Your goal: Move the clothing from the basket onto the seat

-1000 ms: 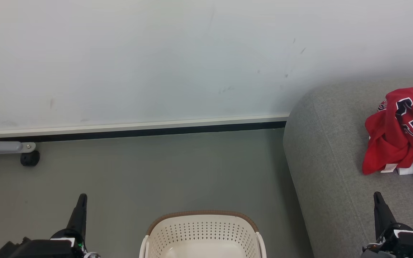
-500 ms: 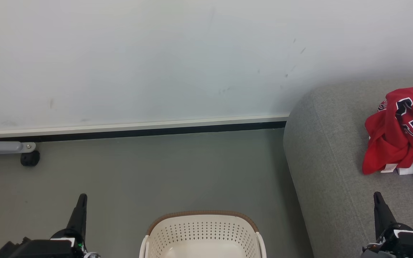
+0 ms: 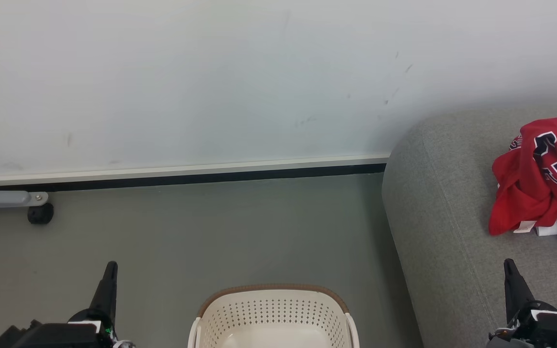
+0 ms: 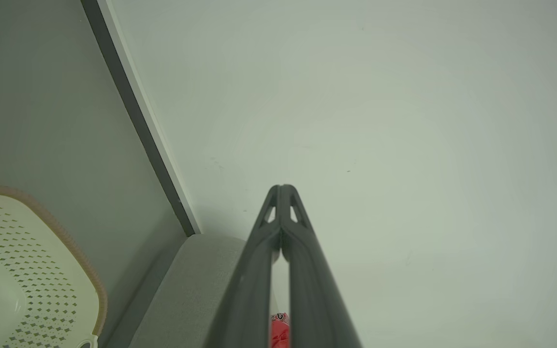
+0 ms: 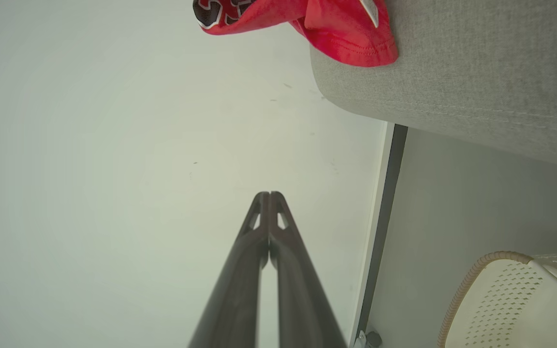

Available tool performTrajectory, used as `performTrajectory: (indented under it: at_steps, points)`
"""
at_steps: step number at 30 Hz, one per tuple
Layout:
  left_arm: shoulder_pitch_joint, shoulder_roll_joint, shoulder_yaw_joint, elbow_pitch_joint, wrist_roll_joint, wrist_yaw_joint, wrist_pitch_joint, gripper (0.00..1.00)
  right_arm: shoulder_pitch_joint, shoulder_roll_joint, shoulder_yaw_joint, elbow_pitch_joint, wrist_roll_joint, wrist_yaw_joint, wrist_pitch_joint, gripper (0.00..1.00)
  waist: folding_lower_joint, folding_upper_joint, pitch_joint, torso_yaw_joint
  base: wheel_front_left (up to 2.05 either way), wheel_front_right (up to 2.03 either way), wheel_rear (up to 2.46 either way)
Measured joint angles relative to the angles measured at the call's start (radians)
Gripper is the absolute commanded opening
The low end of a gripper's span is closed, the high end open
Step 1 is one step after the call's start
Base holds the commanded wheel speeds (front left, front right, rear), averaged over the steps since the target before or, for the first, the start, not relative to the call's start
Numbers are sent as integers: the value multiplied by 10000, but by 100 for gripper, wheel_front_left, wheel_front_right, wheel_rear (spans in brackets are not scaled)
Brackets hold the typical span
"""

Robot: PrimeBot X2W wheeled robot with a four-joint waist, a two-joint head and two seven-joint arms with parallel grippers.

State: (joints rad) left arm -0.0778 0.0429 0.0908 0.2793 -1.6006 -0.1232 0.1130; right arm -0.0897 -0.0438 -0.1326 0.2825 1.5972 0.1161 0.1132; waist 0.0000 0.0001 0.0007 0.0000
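The clothing [image 3: 539, 179] is heaped on the seat [image 3: 443, 217], the basket [image 3: 271, 309] set beside it; left jaws and right jaws are pressed together.

Head view downward, wrists toward wall [image 4: 404, 96], basket [image 3: 272, 309] shared

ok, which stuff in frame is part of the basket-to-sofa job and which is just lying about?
Job: grey seat; red clothing heaped on it; cream basket on the floor; left gripper and right gripper, both shut, holding nothing.
Lying about: grey frame leg with black caster by the wall; baseboard.
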Motion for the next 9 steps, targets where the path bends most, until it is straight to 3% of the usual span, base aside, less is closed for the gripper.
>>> performTrajectory:
  at_steps: [9]
  points:
    - [0, 0, 0, 0, 0, 0, 0, 0, 0, 0, 0, 0, 0, 0, 0, 0, 0, 0, 0, 0, 0, 0, 0]
